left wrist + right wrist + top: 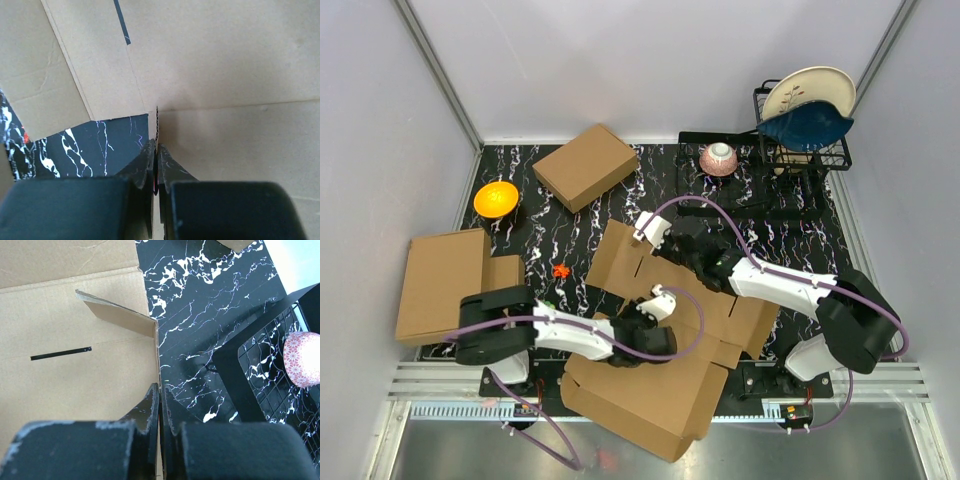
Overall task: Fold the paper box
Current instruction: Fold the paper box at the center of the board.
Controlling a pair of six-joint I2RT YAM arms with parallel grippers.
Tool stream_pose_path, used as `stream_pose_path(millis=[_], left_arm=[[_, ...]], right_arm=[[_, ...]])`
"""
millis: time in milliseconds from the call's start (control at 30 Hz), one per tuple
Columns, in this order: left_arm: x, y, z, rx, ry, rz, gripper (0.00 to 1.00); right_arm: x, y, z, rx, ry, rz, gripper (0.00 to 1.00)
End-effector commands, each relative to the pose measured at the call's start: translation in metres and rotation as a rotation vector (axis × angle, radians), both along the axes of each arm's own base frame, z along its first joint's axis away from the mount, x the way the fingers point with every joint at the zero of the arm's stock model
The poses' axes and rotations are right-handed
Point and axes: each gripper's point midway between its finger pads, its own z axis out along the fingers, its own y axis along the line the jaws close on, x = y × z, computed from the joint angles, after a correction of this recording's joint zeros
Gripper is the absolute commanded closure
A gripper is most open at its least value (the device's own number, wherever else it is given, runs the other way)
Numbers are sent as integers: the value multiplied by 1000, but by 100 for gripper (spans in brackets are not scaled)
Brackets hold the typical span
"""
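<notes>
- Your paper box [660,400] lies spread over the centre and lower middle of the overhead frame, on the black marbled table [545,250].
- Your left gripper [156,150] is pinched closed on an upright cardboard edge of the box.
- Your right gripper [160,392] is clamped tight on the box's rim, lower centre of its wrist view.

Pale grey walls [650,60]; black marbled tabletop [535,235] (white veins).

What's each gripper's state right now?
Left gripper: closed, pinching an edge of the paper box.
Right gripper: closed, pinching another edge of it.
</notes>
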Motion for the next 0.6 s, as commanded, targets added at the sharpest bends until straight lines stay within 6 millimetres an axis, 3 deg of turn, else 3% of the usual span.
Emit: stream_pose_path(millis=[0, 133, 200, 267, 300, 433, 567], left_arm=[[-4, -7, -4, 35, -87, 29, 99], [-5, -8, 4, 21, -147, 70, 90], [-3, -6, 16, -2, -174, 82, 74], [-1, -10, 39, -84, -187, 90, 56], [0, -11, 47, -94, -193, 77, 52], [-1, -20, 100, -270, -197, 54, 43], [-1, -15, 141, -408, -205, 60, 38]], right_arm=[[-7, 6, 1, 24, 7, 20, 96], [-8, 5, 3, 23, 6, 20, 96], [-7, 6, 3, 22, 7, 20, 96], [-7, 5, 5, 21, 4, 18, 96], [-7, 5, 6, 21, 2, 17, 97], [-7, 4, 7, 22, -4, 14, 97], [-7, 3, 8, 24, -7, 9, 97]])
